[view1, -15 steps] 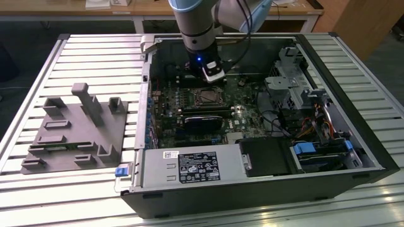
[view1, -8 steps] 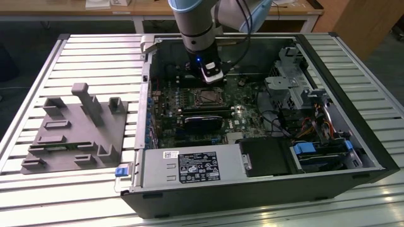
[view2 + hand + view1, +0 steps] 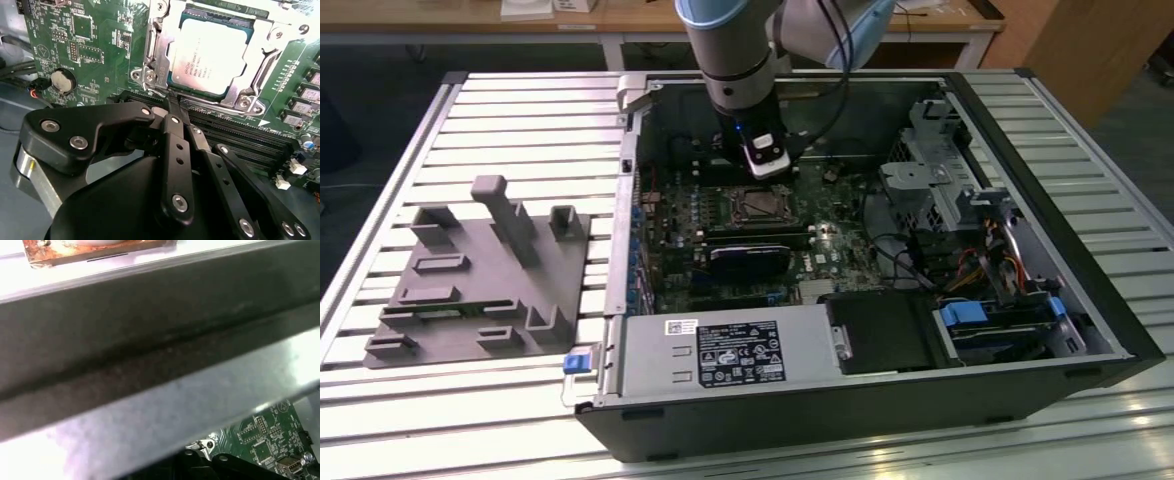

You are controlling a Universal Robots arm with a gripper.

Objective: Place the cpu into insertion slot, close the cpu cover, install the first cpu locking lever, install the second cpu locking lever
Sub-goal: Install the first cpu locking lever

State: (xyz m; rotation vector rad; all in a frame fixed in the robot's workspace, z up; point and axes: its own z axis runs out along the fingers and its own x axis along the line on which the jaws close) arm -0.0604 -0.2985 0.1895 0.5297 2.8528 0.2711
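Observation:
The cpu lies flat in the insertion slot on the green motherboard, its silvery face up. The cpu cover, a silver frame, lies down around the chip. In the second wrist view my gripper has its black fingers pressed together, with nothing visible between them. Their tips are right at the socket's near edge, by a corner of the frame. In the exterior view the gripper hangs just beyond the socket's far side, inside the open computer case.
Long black memory slots run beside the socket, under the fingers. A round coin battery sits on the board. The first wrist view faces the case wall. A grey fixture stands on the slatted table at the exterior view's left.

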